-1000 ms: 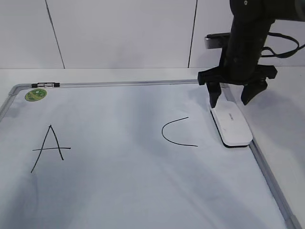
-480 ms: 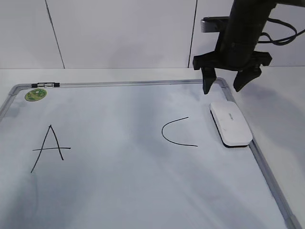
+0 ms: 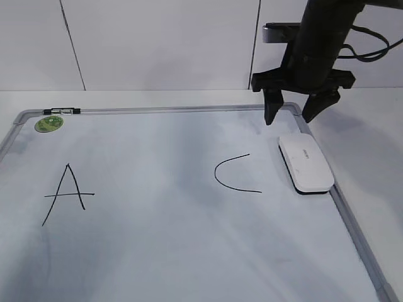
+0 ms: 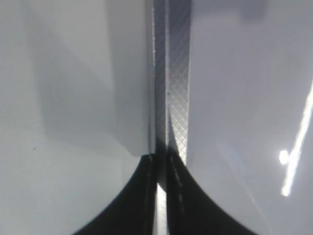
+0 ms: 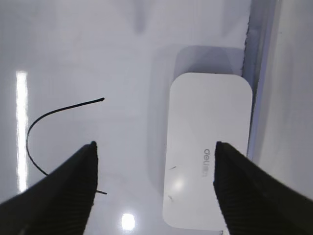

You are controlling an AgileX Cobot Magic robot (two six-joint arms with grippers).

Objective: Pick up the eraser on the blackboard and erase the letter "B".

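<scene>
Lab bench: white panelled wall

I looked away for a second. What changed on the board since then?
The right gripper, open and empty, rose off the eraser and drifted slightly left, now hanging above its far end. The eraser stayed by the board's right frame; the A and C are unchanged.

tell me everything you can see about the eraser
The eraser is a white, smooth, plastic-looking block with rounded corners, small grey lettering on top and a dark strip along its underside. It lies flat on the whiteboard, close along the right frame, right of the curved black mark. Nothing grips it; the right gripper hangs open above its far end.
</scene>
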